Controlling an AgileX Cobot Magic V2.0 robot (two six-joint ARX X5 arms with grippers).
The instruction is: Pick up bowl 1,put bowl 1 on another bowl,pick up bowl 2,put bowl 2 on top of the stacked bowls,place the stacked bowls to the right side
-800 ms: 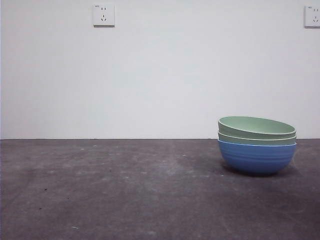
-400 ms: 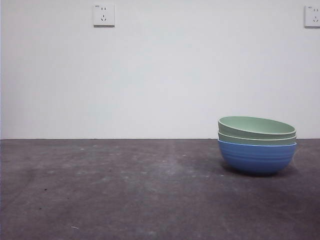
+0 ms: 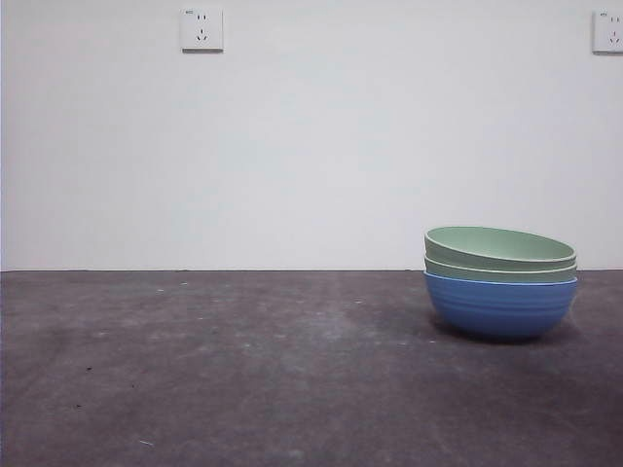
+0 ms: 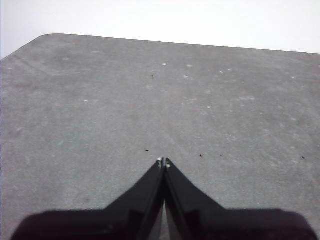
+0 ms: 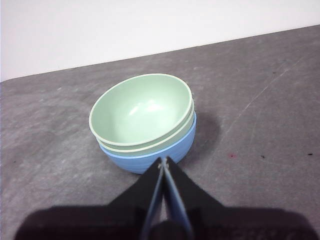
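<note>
Nothing is shifting between the earlier front views and this one: the stacked bowls [image 3: 500, 282] are sitting in the same spot, and no arm is entering that view.

Stack is resting on the right part of the worktop [image 3: 243, 370], well clear of the back wall [image 3: 311, 156]. The blue bowl [image 3: 500, 305] is at the bottom, with 2 pale green bowls nested in it. The top green bowl [image 5: 141, 110] is sitting slightly tilted, its rim higher on one side, so the nest is not quite level. All 3 bowls are showing empty interiors where visible; only the top one's inside is actually exposed.

The right hand [image 5: 163, 161] is hovering near the stack on the camera side, jaws pressed together, holding nothing and not touching the blue wall as far as I can tell. The left hand [image 4: 163, 161] is waiting over bare worktop, jaws also closed and empty, with no bowl in its view.

Judgement: stacking and placing look complete, so the arms are already clear and at rest. Waiting well means keeping the closed right hand off the rims, since the tilted top bowl could slide or rock if nudged. The stack itself needs no correction unless level nesting is required.

2 wall sockets [image 3: 201, 29] are showing above.
</note>
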